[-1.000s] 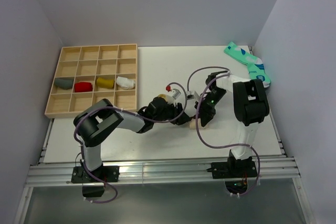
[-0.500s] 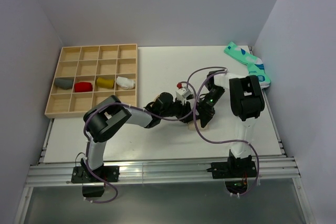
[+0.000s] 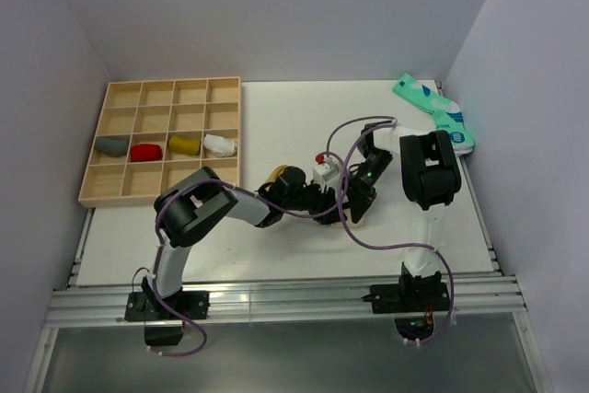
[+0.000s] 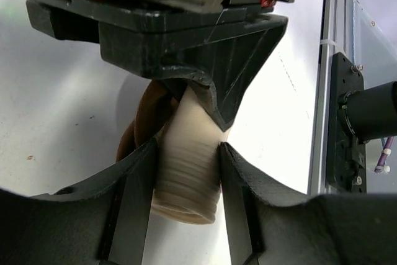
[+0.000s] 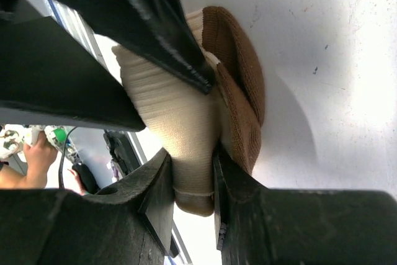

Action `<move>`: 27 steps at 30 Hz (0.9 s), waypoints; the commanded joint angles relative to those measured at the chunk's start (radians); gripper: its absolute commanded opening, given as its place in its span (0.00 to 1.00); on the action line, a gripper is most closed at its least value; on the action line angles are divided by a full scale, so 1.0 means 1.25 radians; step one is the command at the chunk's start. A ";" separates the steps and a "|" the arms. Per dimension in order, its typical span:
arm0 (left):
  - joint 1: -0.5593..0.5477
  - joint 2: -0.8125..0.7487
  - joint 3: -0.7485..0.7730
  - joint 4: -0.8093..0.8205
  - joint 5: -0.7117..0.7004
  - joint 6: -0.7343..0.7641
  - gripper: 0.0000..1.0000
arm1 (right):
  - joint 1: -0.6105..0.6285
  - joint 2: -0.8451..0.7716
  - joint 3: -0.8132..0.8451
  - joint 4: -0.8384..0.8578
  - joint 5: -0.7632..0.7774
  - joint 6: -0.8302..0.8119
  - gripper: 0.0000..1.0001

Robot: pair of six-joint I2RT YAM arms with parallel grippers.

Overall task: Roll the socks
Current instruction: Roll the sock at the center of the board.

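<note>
Over the last second the left arm has swung its elbow and wrist to the right. That has brought the left gripper up against the right gripper, a little right of the middle of the table.

At the far left the wooden tray lies along the table's left edge, with its near right corner close to the left arm's elbow. Its third row holds one roll per compartment: a grey roll, a red roll, a mustard-yellow roll and a white roll.

Right of the tray, bare white table runs back to the rear wall. A narrower bare strip lies between the grippers and the near edge.

The beige sock lies on the table between the two grippers, and the right one holds it while the left one is still closing around it. In the left wrist view the left fingers straddle the ribbed beige tube, not yet clamped on it. The brown band is bunched behind, and the right gripper's tip bears on the sock from the opposite side. In the right wrist view the right fingers pinch the same sock, with the cloth squeezed between them and the brown band folded to one side.

The metal rail at the near edge stands apart from the sock.

At the far right the green socks lie flat in the back corner against the right wall, well apart from the grippers.
</note>
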 commanded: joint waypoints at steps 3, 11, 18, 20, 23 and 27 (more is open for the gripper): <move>-0.006 0.025 0.027 0.002 0.030 0.023 0.48 | -0.003 0.017 0.013 0.049 0.041 0.006 0.17; -0.008 0.054 0.043 -0.028 0.028 -0.020 0.05 | -0.003 -0.035 -0.029 0.115 0.057 0.058 0.27; -0.007 0.092 0.033 -0.055 0.037 -0.081 0.00 | -0.002 -0.213 -0.161 0.291 0.110 0.125 0.52; -0.005 0.097 0.041 -0.080 0.031 -0.094 0.00 | -0.002 -0.249 -0.181 0.311 0.115 0.140 0.56; -0.002 0.103 0.047 -0.110 0.027 -0.105 0.00 | -0.003 -0.329 -0.234 0.385 0.136 0.161 0.60; 0.006 0.109 0.062 -0.151 0.032 -0.114 0.00 | -0.007 -0.427 -0.273 0.434 0.148 0.178 0.64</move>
